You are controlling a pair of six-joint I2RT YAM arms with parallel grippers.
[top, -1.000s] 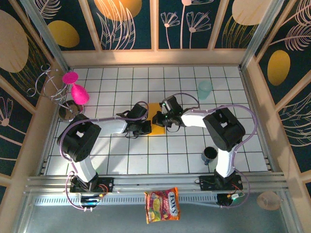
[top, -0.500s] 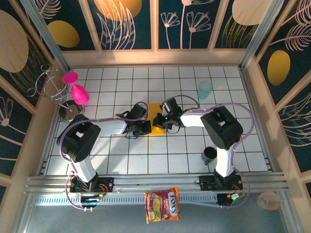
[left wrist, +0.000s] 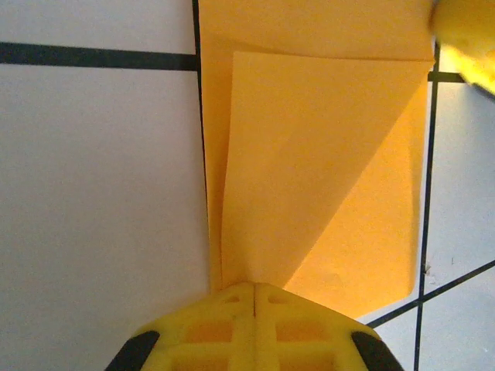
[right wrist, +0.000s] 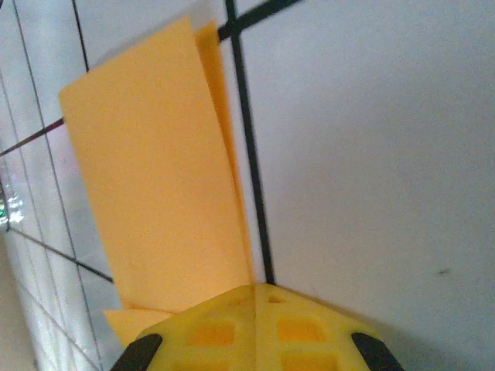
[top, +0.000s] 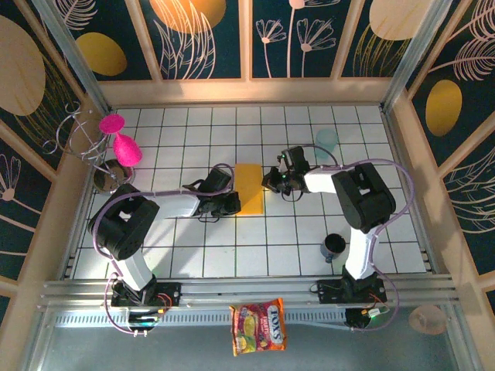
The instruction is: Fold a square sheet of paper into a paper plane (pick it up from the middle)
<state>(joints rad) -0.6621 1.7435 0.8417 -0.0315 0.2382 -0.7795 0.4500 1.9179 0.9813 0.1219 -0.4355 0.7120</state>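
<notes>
The square sheet of paper lies folded in half on the white tiles as a tall orange-yellow rectangle. The upper layer sits slightly off the lower one, as the left wrist view and the right wrist view show. My left gripper is shut, its tips low at the paper's left edge near the bottom corner. My right gripper is shut too, its tips at the paper's right edge. I cannot tell whether either tip presses on the sheet. Neither gripper holds anything.
A teal cup stands at the back right and a dark cup beside the right arm's base. A pink glass hangs on a wire rack at the left. A snack packet lies on the front rail.
My right gripper has slid right, from over the paper to its right edge, and the sheet now shows as a full rectangle. The left gripper has barely moved.
</notes>
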